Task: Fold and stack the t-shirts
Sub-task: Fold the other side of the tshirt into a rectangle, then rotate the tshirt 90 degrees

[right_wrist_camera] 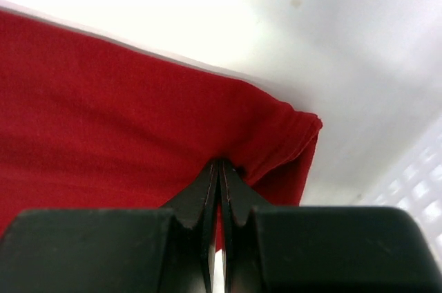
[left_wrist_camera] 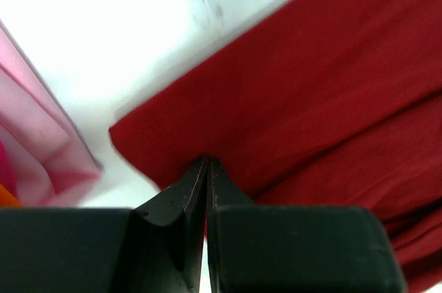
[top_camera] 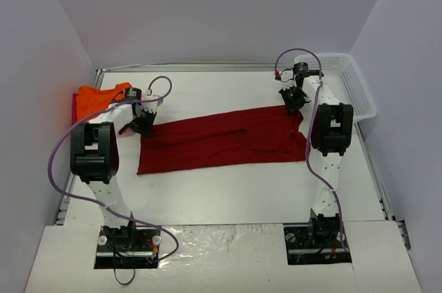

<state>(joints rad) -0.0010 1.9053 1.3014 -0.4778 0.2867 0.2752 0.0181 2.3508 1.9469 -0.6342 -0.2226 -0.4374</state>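
The dark red t-shirt [top_camera: 221,139] lies spread across the middle of the table, folded lengthwise into a long band. My left gripper [top_camera: 143,126] is shut on its far left corner [left_wrist_camera: 166,148]. My right gripper [top_camera: 295,99] is shut on its far right corner [right_wrist_camera: 276,134]. The bright orange t-shirt [top_camera: 100,96] lies folded at the far left, on top of the pale pink t-shirt [top_camera: 74,108]. The pink cloth [left_wrist_camera: 34,148] shows at the left edge of the left wrist view.
The white mesh basket [top_camera: 353,84] stands at the far right, just beyond my right gripper, and its wall [right_wrist_camera: 418,189] shows in the right wrist view. A metal rail [top_camera: 193,67] runs along the table's far edge.
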